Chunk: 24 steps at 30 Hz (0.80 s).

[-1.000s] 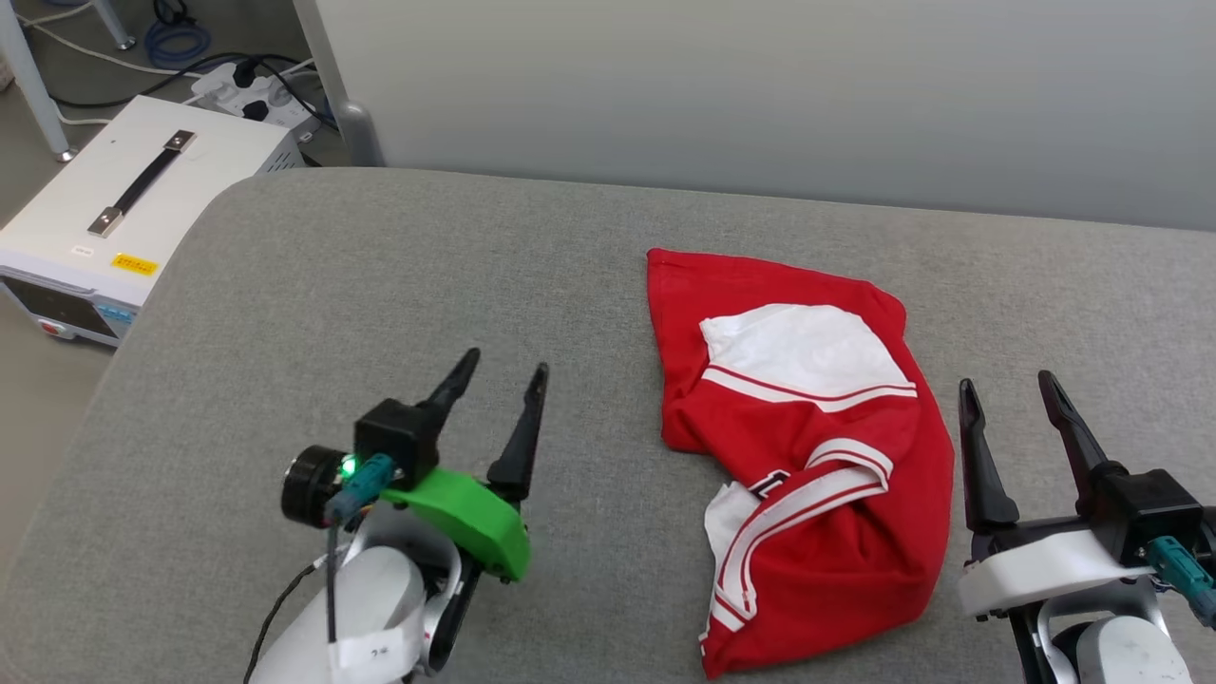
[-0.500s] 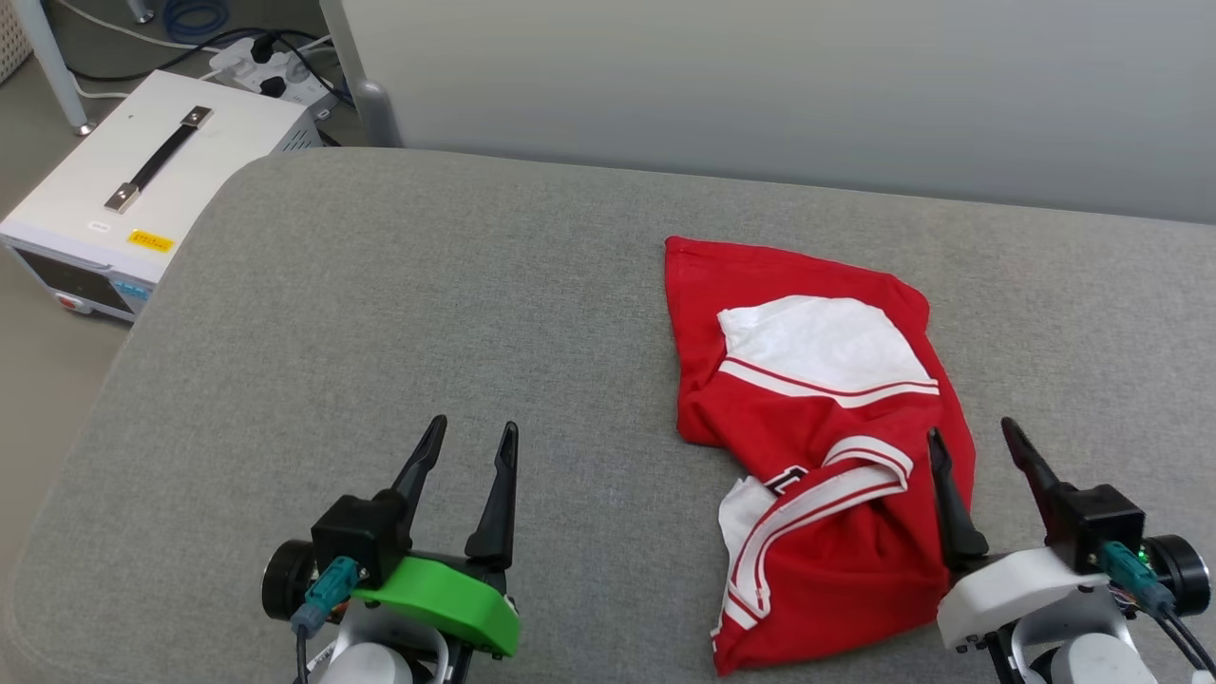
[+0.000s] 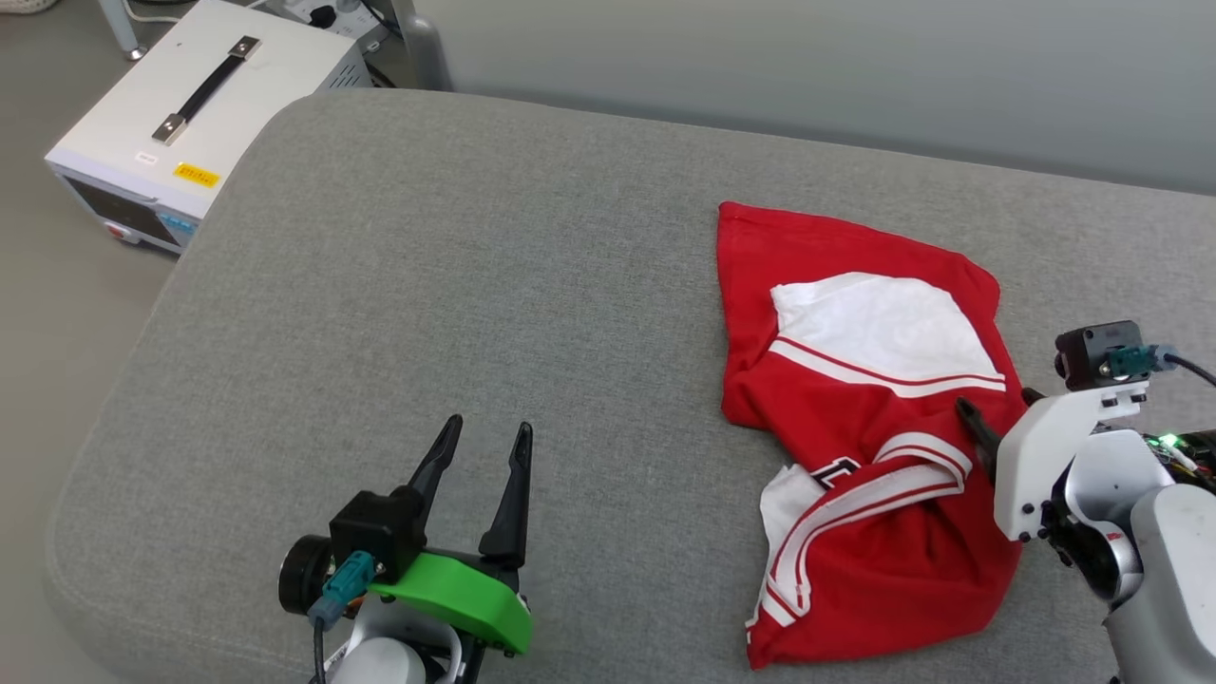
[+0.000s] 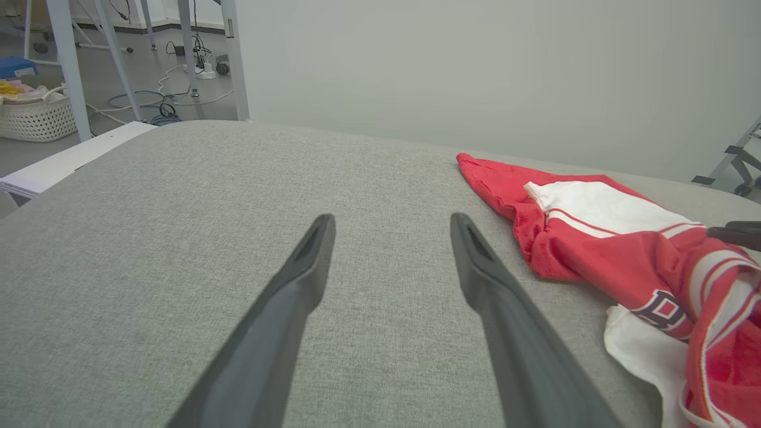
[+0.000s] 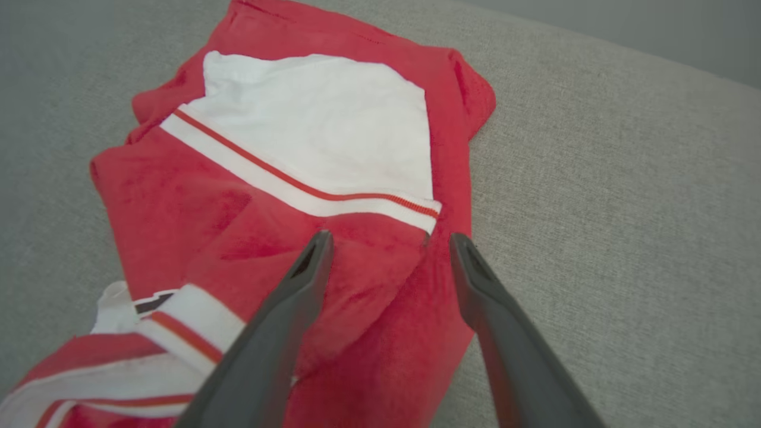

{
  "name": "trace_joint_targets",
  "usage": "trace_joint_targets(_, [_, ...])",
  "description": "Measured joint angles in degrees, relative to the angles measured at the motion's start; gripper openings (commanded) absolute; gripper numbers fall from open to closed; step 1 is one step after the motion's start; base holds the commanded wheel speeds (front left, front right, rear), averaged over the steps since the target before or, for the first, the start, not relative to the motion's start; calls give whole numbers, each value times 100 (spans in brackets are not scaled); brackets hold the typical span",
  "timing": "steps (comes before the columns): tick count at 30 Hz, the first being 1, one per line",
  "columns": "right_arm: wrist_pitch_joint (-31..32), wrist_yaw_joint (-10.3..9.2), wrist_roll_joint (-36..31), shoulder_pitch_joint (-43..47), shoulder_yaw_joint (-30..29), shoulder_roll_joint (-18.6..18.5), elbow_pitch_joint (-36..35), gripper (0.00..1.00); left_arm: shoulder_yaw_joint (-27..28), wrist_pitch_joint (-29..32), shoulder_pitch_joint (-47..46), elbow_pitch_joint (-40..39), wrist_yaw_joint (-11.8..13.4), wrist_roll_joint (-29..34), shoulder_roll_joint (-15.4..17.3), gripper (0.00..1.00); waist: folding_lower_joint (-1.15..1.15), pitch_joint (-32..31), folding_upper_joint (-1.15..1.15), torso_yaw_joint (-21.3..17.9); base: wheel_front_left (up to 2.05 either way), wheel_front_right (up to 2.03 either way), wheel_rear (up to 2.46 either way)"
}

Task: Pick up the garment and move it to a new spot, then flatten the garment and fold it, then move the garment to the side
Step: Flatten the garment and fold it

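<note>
While the left pincer (image 3: 486, 429) hovers open and empty, the right pincer (image 5: 386, 238) tilts down, open, over the garment (image 5: 178, 196).

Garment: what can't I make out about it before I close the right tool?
- Lettering: head view, folds of the garment hide all but one block letter.
- Near end: right wrist view, cut off by the bottom edge.
- Right tool contact: open over the red cloth, touching or hovering cannot be told; head view, its white mount hides most of the fingers.
</note>
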Motion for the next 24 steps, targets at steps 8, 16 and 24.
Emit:
trace_joint_targets(8, [464,0,68,-136,-46,-41,180,100,64,0,-42,131,-97,102,-62,100,0,163,0,222,0,0,0])
trace_joint_targets(16, [112,0,46,-146,187,-81,198,0,113,0,-51,207,-137,143,-87,100,0,208,0,222,0,0,0])
trace_joint_targets(24, [-469,0,-67,-142,-44,-162,-87,0,148,0,-46,301,-153,168,-98,100,0,34,0,24,0,0,0])
